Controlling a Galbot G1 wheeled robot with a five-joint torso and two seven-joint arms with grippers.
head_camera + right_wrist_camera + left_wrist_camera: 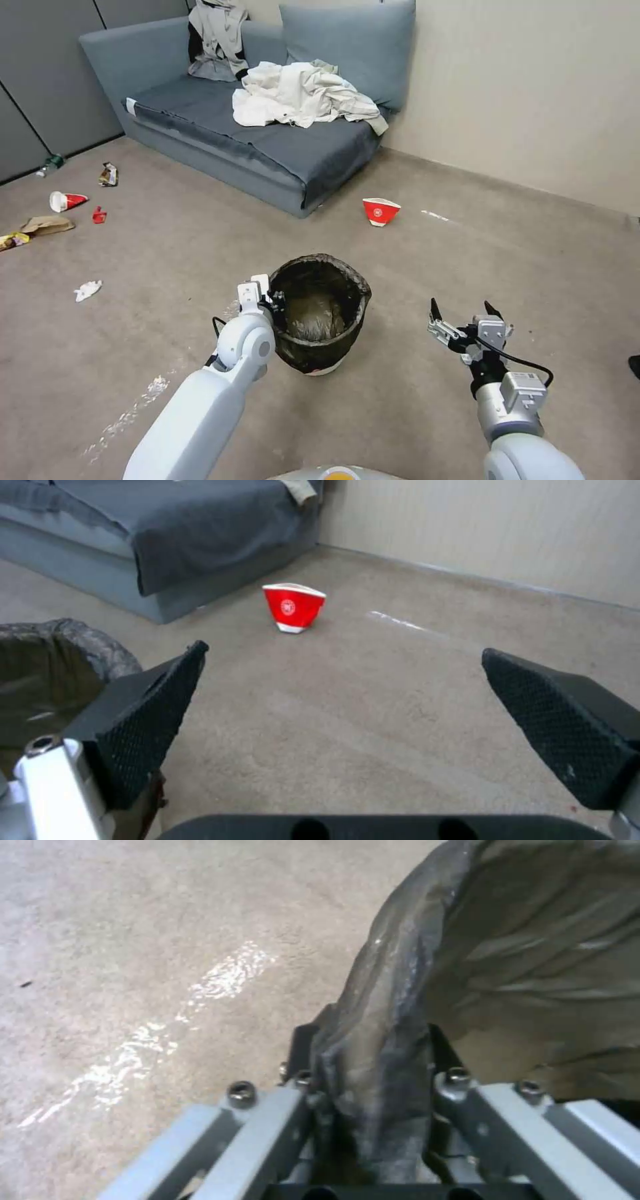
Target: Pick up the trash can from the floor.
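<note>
The trash can (pixel 320 313) is a small round white bin lined with a crinkled dark bag, sitting on the beige floor (pixel 413 280) in front of me. My left gripper (pixel 272 308) is at its left rim. In the left wrist view the bag-covered rim (pixel 380 1040) runs between the two jaws, which are closed against it. My right gripper (pixel 465 313) hovers open to the right of the can, apart from it. From the right wrist, the can's rim (pixel 73 635) lies beside one black padded finger (pixel 143 730), with bare floor between the fingers.
A red-and-white paper bowl (pixel 381 211) lies on the floor beyond the can, near a grey sofa (pixel 267 133) piled with clothes. Scattered litter (pixel 67 200) lies at the far left. A beige wall (pixel 533 87) runs behind on the right. Pale tape streaks (pixel 133 407) mark the carpet.
</note>
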